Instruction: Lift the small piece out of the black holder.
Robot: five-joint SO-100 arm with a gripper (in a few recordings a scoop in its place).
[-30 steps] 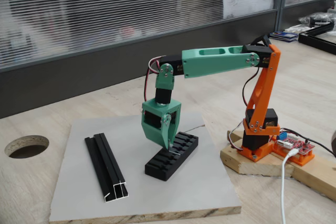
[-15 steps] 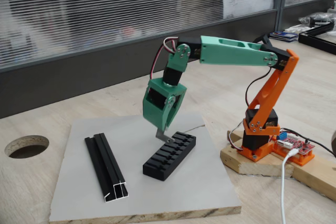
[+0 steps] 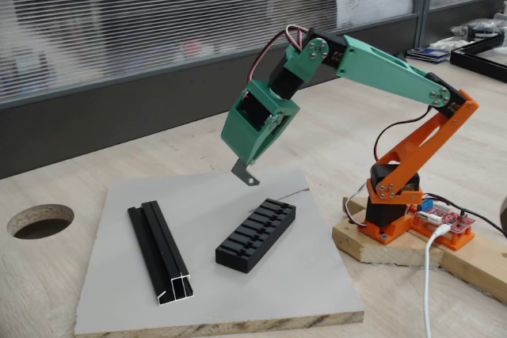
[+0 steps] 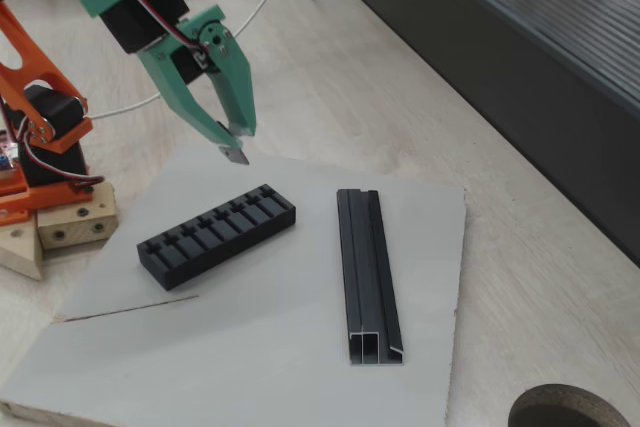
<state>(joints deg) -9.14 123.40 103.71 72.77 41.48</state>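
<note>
Gripper (image 3: pixel 247 165) is closed on the piece (image 3: pixel 246 173), pinching its upper end between the green fingertips; the grey strip hangs out below them with its bent end lowest, in mid-air and clear of everything. Same grip in the other fixed view: gripper (image 4: pixel 238 139), piece (image 4: pixel 236 154) poking out under the tips. Holder (image 3: pixel 256 234) sits flat on the grey board (image 3: pixel 317 290), below the piece and slightly right of it in this view, well apart from it, slots facing up. In the other fixed view the holder (image 4: pixel 217 235) lies diagonally, below the gripper in the picture. Rail (image 3: pixel 161 251) lies on the same board left of the holder, not touching it (open profile end faces the camera); in the other fixed view the rail (image 4: pixel 368 273) is right of the holder. Thin crack runs in the board past the holder's far end, and shows near the board's left edge (image 4: pixel 130 308) in the other view. Board rests on the wooden table (image 3: pixel 47 290), which has a round hole (image 3: pixel 40 221) off to the left. Arm is green at the gripper end, orange at the base (image 3: pixel 396 187), base mounted on a wood block (image 3: pixel 372 244) just beside the board's right edge.
</note>
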